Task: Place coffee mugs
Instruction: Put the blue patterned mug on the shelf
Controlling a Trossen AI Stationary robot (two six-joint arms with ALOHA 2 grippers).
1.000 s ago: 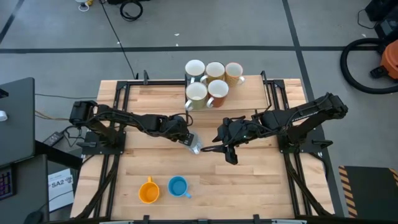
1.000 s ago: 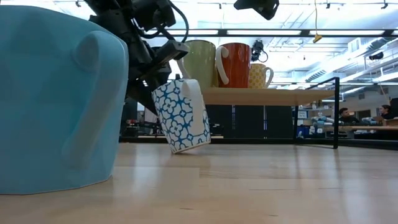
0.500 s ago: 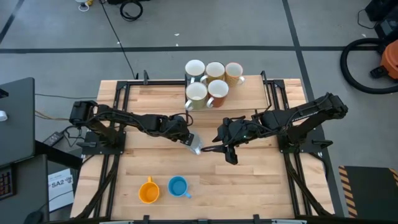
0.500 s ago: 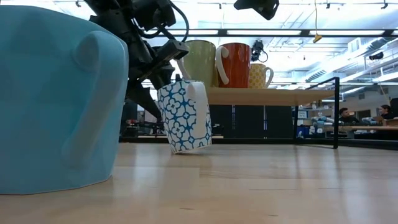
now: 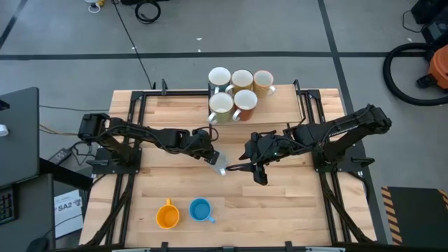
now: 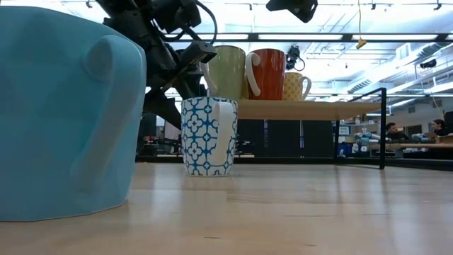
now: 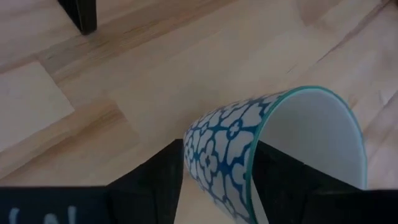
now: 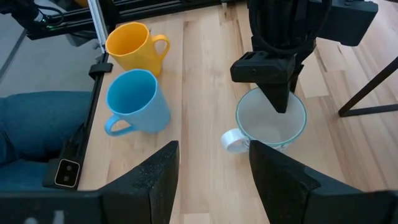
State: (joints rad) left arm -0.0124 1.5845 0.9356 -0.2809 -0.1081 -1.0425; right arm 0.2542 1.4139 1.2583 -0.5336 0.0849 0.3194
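A white mug with a blue flower pattern (image 5: 221, 167) stands upright on its base mid-table (image 6: 207, 136), its handle toward the near edge (image 8: 231, 140). My left gripper (image 5: 214, 158) reaches down at its rim from the table's left, open; one finger (image 7: 283, 180) is inside the mug (image 7: 224, 146) and the other (image 7: 158, 180) outside its wall. My right gripper (image 5: 253, 171) waits open just right of the mug (image 8: 272, 121), touching nothing. My left gripper straddles the patterned mug's wall near the rim (image 7: 250, 155), slanting down from the table's left, one finger inside and one outside. Whether either finger touches the wall I cannot tell. The mug rests on the table.
An orange mug (image 5: 166, 215) and a light blue mug (image 5: 201, 210) stand near the table's near edge; the blue one fills the low view's left (image 6: 64, 106). Several mugs sit on a raised shelf (image 6: 304, 108) at the far edge (image 5: 238, 91). Bare wood lies right of the blue mug.
The patterned mug has tipped from leaning, with only its lower edge on the table, to standing upright and flat on its base. The left gripper has stayed almost in place above it.
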